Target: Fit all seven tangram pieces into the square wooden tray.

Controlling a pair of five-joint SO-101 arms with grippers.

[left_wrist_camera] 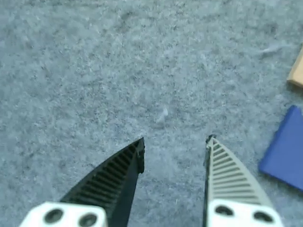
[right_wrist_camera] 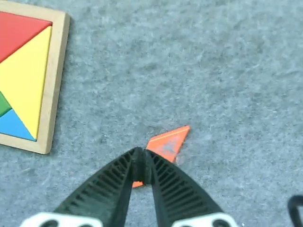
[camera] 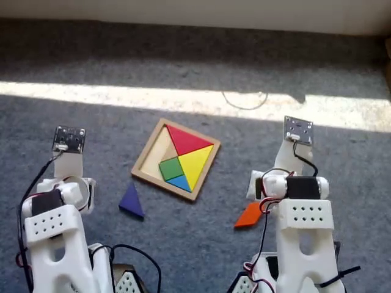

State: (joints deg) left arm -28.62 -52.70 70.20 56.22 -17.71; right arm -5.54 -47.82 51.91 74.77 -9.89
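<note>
**Open up before you grab the orange piece**

The orange piece [right_wrist_camera: 168, 143] lies flat on the grey carpeted table [camera: 317, 91], loose and well apart from the tray [camera: 151, 157]. It sits toward the table's near edge, right under the right arm. The right gripper [right_wrist_camera: 142, 163] is over its nearer end with the jaws pressed together and nothing between them, so the piece is not held. I cannot tell whether the tips touch it.

To do this step well, I would spread the jaws first and straddle the piece across its narrow width. Bring the tips down to the carpet before closing. The piece is thin and flat, so a high pinch will likely slip off it. The carpet should give a little under the tips, which helps them get below the edges.

The tray sits mid-table, turned cornerwise. Red [camera: 183, 139], yellow [camera: 195, 162], green [camera: 170, 168] and light blue [camera: 180, 182] pieces are already seated. Bare wood is left along the side facing the left arm, so the orange piece will probably need turning to match that gap.

The dark blue triangle [camera: 131, 200] lies just off the tray's left corner. The left gripper [left_wrist_camera: 176, 139] hangs beside it with the jaws spread wide and nothing in them.
</note>
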